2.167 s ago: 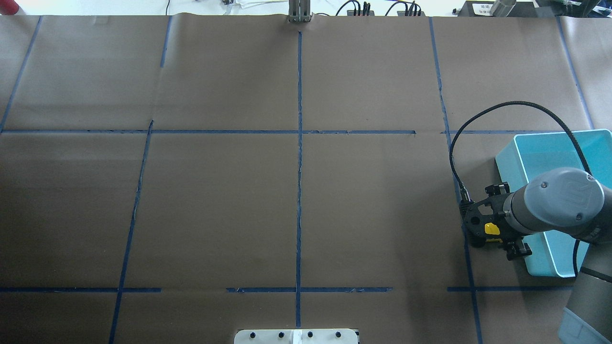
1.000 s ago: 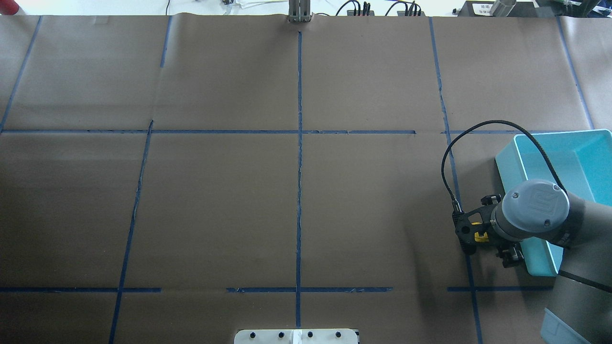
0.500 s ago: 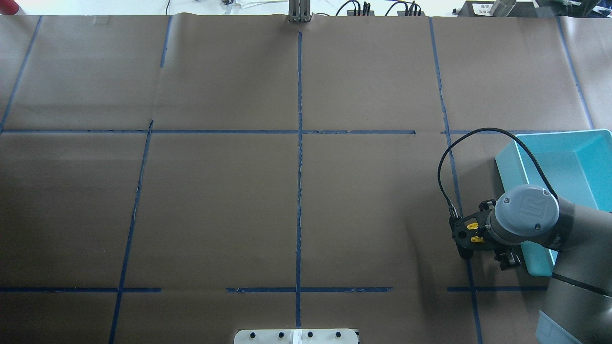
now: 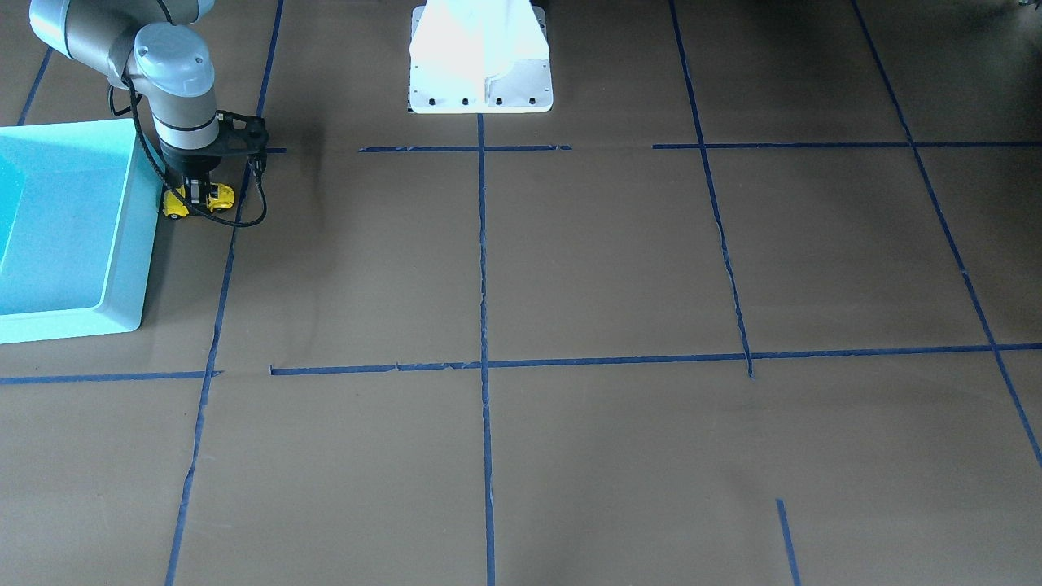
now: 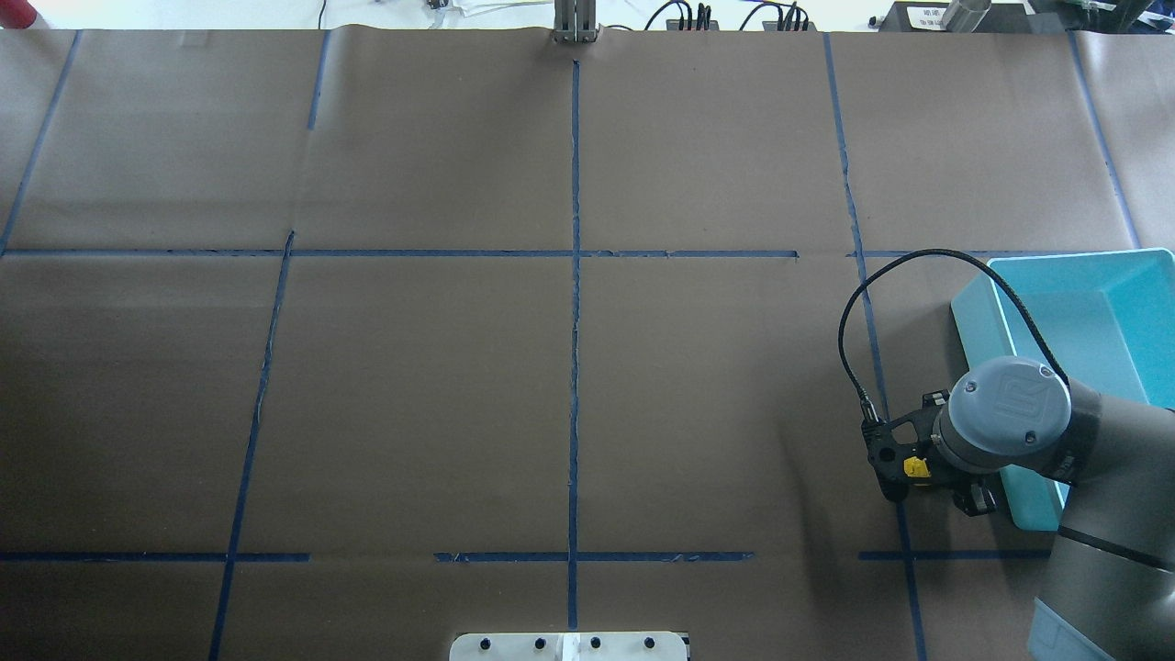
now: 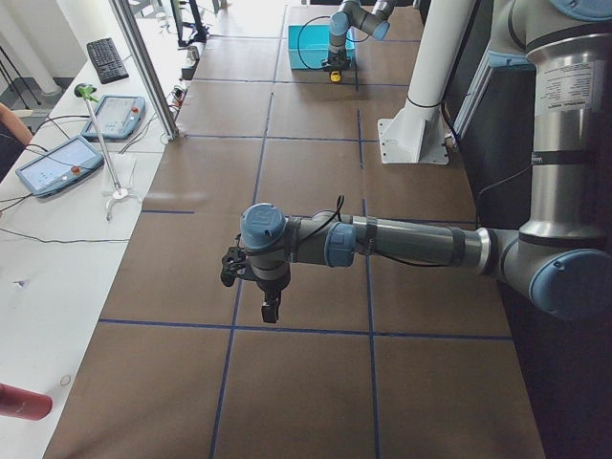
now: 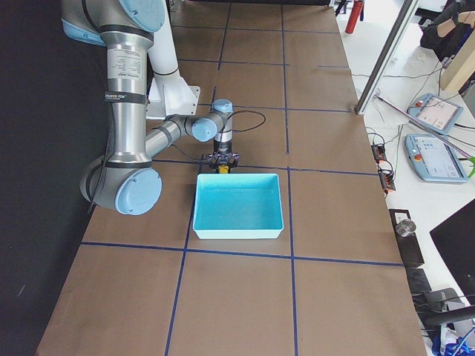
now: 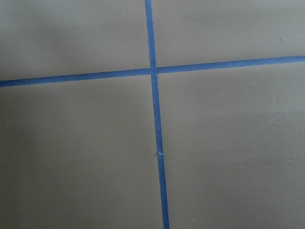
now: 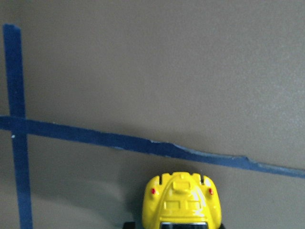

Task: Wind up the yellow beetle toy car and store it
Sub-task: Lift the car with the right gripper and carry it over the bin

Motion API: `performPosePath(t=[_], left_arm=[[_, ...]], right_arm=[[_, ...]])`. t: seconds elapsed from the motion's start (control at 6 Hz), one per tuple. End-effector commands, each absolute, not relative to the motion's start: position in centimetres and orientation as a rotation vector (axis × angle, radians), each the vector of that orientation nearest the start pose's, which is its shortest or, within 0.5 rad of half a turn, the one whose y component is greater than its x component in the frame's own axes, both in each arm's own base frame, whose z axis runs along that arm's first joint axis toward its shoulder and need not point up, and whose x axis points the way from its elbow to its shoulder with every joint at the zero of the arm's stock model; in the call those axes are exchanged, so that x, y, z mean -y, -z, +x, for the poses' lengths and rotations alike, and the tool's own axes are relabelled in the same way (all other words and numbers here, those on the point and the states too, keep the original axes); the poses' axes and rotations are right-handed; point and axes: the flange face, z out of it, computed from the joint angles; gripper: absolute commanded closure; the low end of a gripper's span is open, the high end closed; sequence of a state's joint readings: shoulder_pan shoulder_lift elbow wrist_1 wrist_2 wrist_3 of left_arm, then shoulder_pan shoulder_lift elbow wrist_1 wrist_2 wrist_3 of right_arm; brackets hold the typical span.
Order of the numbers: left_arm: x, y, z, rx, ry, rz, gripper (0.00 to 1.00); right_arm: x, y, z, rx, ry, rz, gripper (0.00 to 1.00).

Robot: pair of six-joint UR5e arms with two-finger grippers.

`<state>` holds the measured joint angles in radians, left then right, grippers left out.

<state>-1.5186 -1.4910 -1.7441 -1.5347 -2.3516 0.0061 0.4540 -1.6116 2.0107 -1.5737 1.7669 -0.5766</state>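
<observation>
The yellow beetle toy car [image 4: 213,198] sits wheels-down on the brown table cover, just beside the turquoise bin [image 4: 130,236]. My right gripper [image 4: 194,192] points down at a slight tilt and is closing on the car's body. In the overhead view only a bit of the car [image 5: 914,467] shows under the wrist, left of the bin [image 5: 978,326]. The right wrist view shows the car's end [image 9: 182,200] at the bottom edge, near a blue tape line. My left gripper [image 6: 271,311] hangs over the table's other end; I cannot tell whether it is open or shut.
The white robot base [image 4: 480,57] stands at the middle of the table's near edge. Blue tape lines [image 5: 575,275] divide the brown cover into squares. Operator tablets [image 6: 57,163] lie on a side table beyond the far edge.
My right arm has moved a little to the left and toward the robot, and lower, down to the car beside the bin. The bin has not moved.
</observation>
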Motion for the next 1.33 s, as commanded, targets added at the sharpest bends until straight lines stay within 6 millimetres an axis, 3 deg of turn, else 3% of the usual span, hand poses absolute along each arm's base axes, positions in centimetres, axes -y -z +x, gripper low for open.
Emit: performPosePath(t=[0.0,0.17,0.33,0.5,0.67,0.83,1.17], left_arm=[[46.3,-61.4,-3.9,-0.782,-0.080,0.039,0.00],[46.3,-61.4,-3.9,-0.782,-0.079,0.039,0.00],[46.2,-61.4,-3.9,-0.782,-0.078,0.037,0.00],[46.2,-61.4,-3.9,-0.782,-0.078,0.037,0.00],[46.2,-61.5,-3.9,-0.782,-0.077,0.036,0.00],[46.2,-61.5,-3.9,-0.782,-0.079,0.036,0.00],[46.2,-61.5,-3.9,-0.782,-0.079,0.036,0.00]], right_arm=[[31.6,-47.9,-36.6,0.331,1.684,0.369,0.98],[32.6,-43.6,-36.1,0.325,1.661,0.368,0.98],[35.2,-38.7,-35.9,0.308,1.631,0.364,0.98],[37.5,-35.2,-34.5,0.287,1.635,0.381,0.98],[38.4,-35.8,-32.4,0.266,1.655,0.379,0.98],[38.3,-38.4,-29.9,0.248,1.656,0.339,0.98],[39.1,-44.4,-22.4,0.259,1.656,0.354,0.98]])
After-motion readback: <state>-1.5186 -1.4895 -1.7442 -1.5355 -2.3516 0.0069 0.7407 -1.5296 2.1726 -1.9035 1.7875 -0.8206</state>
